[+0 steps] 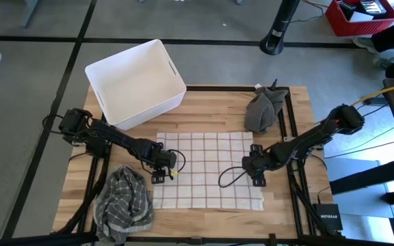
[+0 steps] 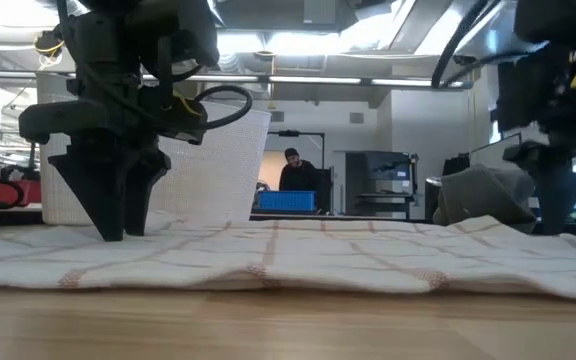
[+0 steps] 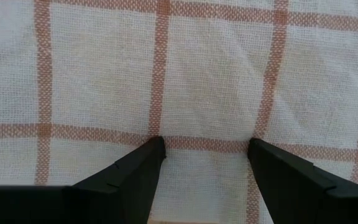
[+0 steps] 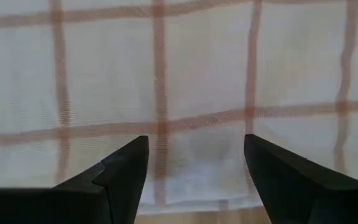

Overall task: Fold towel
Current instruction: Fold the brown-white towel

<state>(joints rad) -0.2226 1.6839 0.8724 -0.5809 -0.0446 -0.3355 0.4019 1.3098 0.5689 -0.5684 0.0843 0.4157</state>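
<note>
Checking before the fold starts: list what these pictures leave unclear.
- Whether the left gripper or right gripper touches the checked towel: the wrist views show open fingers over cloth, contact unclear.
- Striped grey cloth: its lower edge meets the frame in the high view.
- Dark grey cloth: its folds hide its shape.
</note>
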